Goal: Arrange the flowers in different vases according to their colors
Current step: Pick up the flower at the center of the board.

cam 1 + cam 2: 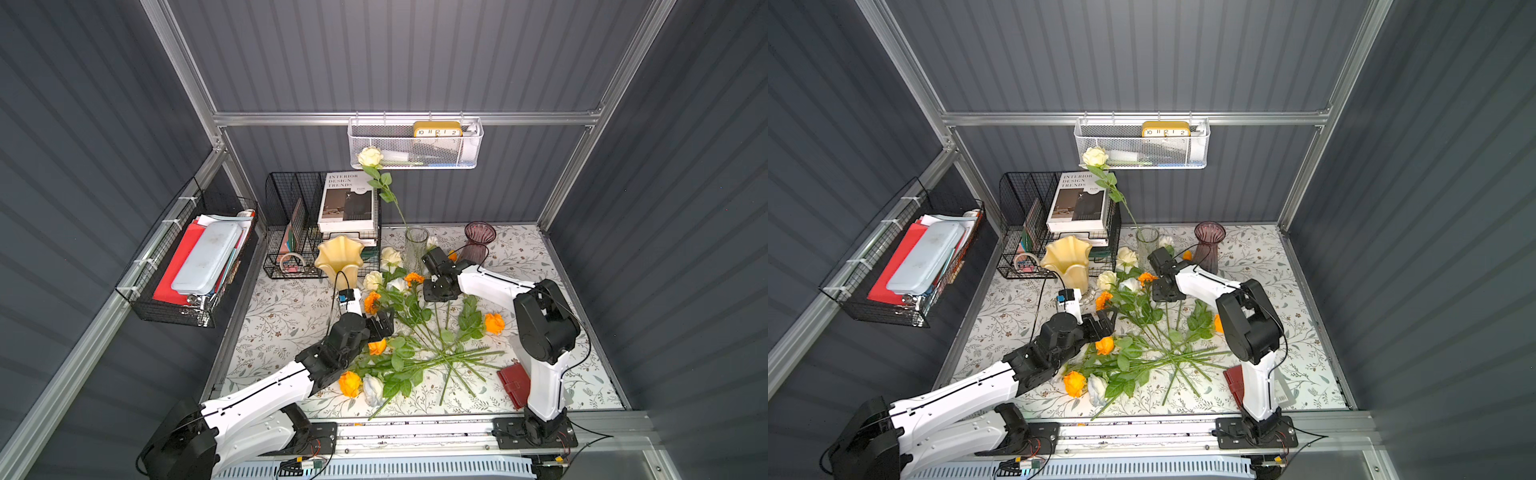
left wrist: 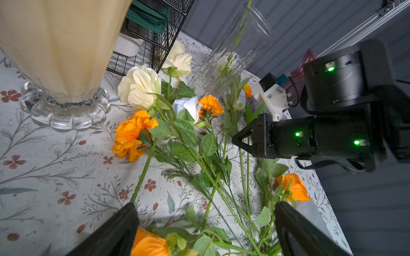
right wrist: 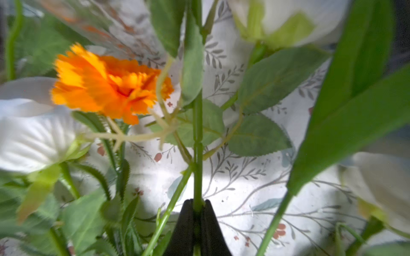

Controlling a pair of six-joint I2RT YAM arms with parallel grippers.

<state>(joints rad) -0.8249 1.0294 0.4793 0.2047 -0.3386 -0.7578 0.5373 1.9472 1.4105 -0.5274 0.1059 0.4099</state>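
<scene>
Several flowers (image 1: 415,345), orange, cream and white, lie in a heap with crossed green stems on the floral cloth. At the back stand the vases: a ruffled pale yellow one (image 1: 338,259), a clear glass cylinder (image 1: 415,249) holding one tall cream rose (image 1: 370,157), and a ribbed purple one (image 1: 478,245). My right gripper (image 3: 197,204) is shut on a green stem (image 3: 197,133) beside an orange marigold (image 3: 106,88), in front of the glass vase (image 2: 230,53); which bloom tops this stem I cannot tell. My left gripper (image 2: 206,230) hangs open over the heap's left side, nothing between its fingers (image 2: 119,228).
A black wire organiser with a book (image 1: 324,224) stands behind the yellow vase. A white mesh basket with a clock (image 1: 415,145) hangs on the back wall, and a black wire basket (image 1: 187,266) on the left wall. A red wallet (image 1: 515,384) lies by the right arm's base.
</scene>
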